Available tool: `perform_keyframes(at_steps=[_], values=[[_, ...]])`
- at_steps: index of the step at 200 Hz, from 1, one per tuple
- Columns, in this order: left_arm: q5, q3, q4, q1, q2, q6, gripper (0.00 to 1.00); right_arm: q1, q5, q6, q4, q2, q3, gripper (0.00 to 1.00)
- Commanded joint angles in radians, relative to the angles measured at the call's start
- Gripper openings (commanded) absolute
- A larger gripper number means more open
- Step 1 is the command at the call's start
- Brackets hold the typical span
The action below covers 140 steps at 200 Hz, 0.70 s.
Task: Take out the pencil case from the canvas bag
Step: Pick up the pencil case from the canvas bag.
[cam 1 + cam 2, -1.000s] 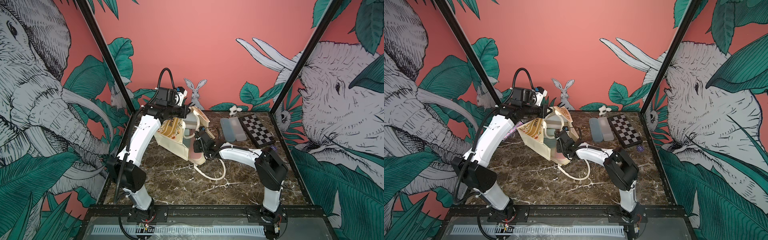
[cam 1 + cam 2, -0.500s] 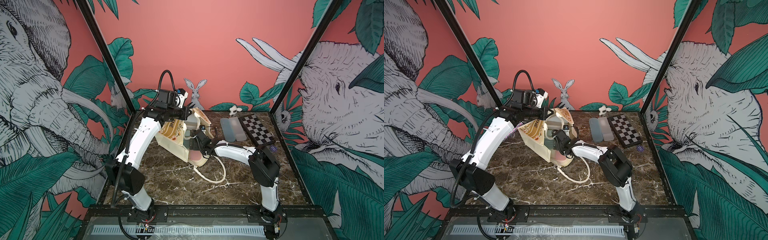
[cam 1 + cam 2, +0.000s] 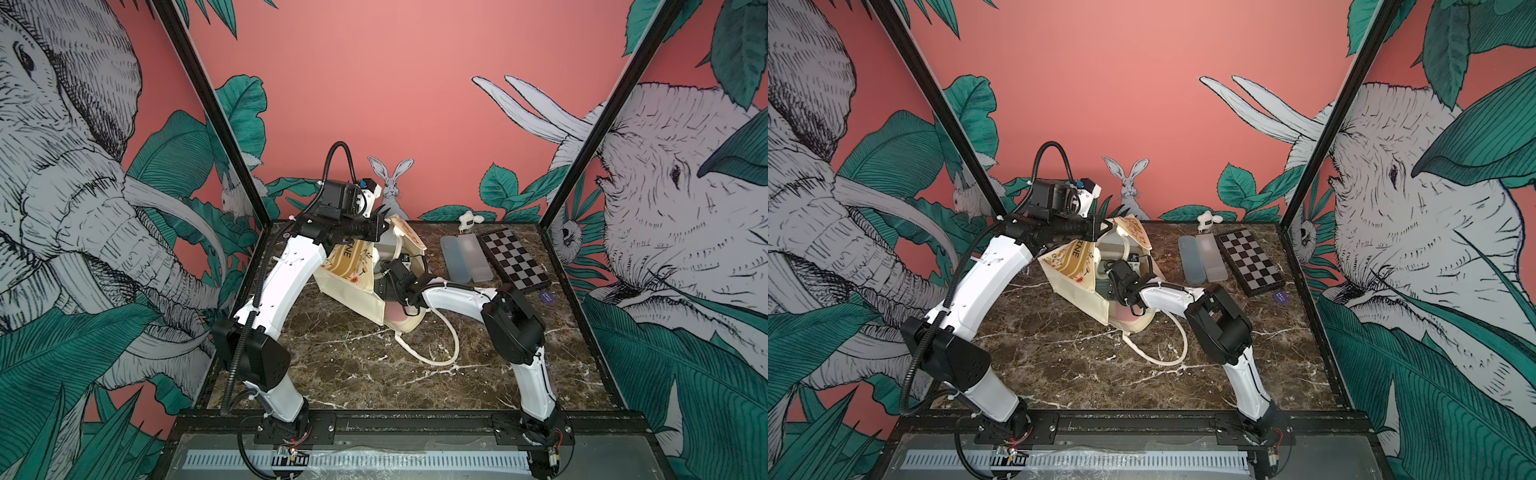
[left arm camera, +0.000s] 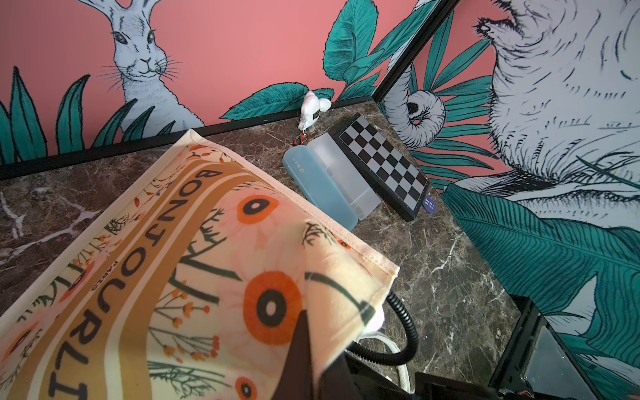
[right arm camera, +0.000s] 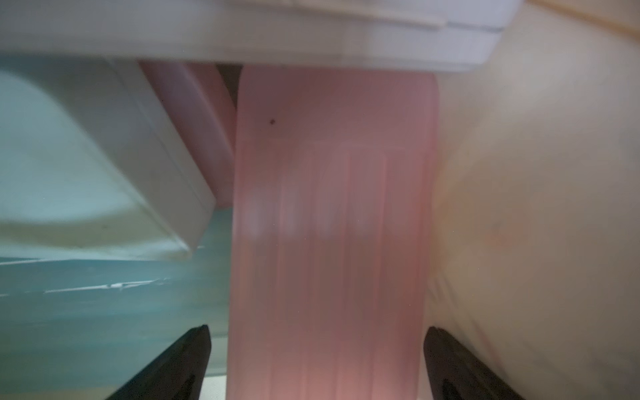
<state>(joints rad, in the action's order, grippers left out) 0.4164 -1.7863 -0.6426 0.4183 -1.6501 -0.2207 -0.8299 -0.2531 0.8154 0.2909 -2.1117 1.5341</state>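
While the left tool (image 3: 383, 227) is pinching the canvas bag (image 3: 353, 266) open, the spread right tool (image 5: 317, 334) is straddling the pink pencil case (image 5: 332, 207); it should be closing squarely on the sides.

On my right wrist feed, the right gripper (image 5: 317, 363) has its black fingertips (image 5: 180, 363) spread wide either side of a blurred, translucent pink pencil case (image 5: 332, 207), with the canvas bag's cream inner wall (image 5: 536, 173) on one flank and a pale box (image 5: 104, 156) above a teal surface (image 5: 104, 311) on the other.
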Motion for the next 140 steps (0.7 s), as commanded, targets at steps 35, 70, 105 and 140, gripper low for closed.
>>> perform_keyframes(at_steps=[35, 70, 105, 140], values=[[0.054, -0.031, 0.144, 0.004, 0.095, -0.02, 0.0, 0.025, -0.006, 0.018, 0.046, -0.051, 0.004, 0.89], [0.042, -0.029, 0.139, 0.004, 0.104, -0.014, 0.0, 0.027, -0.014, 0.01, 0.045, -0.045, -0.01, 0.83], [0.042, -0.018, 0.155, 0.005, 0.11, -0.015, 0.0, 0.031, -0.02, -0.005, 0.045, -0.029, -0.018, 0.76], [0.016, -0.017, 0.138, 0.005, 0.111, -0.008, 0.0, 0.046, 0.003, -0.019, 0.029, 0.036, -0.06, 0.73]])
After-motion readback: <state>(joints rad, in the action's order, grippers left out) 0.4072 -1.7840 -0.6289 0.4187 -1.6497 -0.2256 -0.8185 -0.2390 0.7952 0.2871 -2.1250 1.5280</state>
